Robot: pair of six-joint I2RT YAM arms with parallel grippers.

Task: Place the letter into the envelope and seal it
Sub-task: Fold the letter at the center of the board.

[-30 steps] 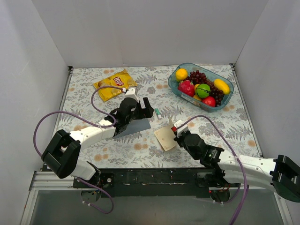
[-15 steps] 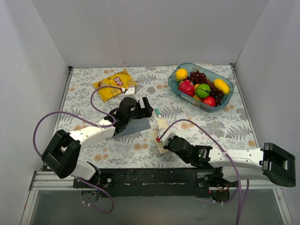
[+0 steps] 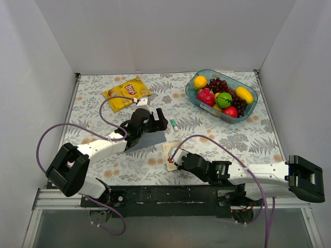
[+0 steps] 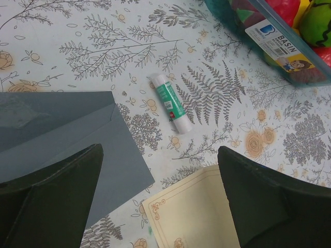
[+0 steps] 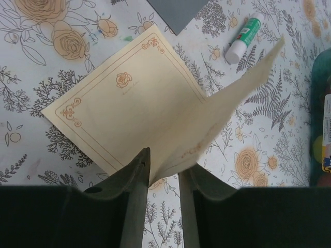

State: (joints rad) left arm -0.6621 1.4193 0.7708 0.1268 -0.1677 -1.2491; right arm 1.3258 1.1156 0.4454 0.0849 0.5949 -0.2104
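Top: the left gripper point(image 3: 159, 123) hung over the envelope point(image 3: 150, 138), left of desk centre. The right gripper point(image 3: 173, 156) met the letter point(image 3: 169, 149) near the near edge.

Left wrist: fingers point(image 4: 51, 201) were apart, with the envelope point(image 4: 62, 134) and letter point(image 4: 196, 212) below.

Right wrist: the gripper point(image 5: 164, 166) was releasing the letter's point(image 5: 139, 108) raised half.

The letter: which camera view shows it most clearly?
The right wrist view: the letter fills the frame, border visible, one part lifted between the right gripper's parted fingers. The left wrist view shows only its corner; the top view shows a small patch beside the arm.
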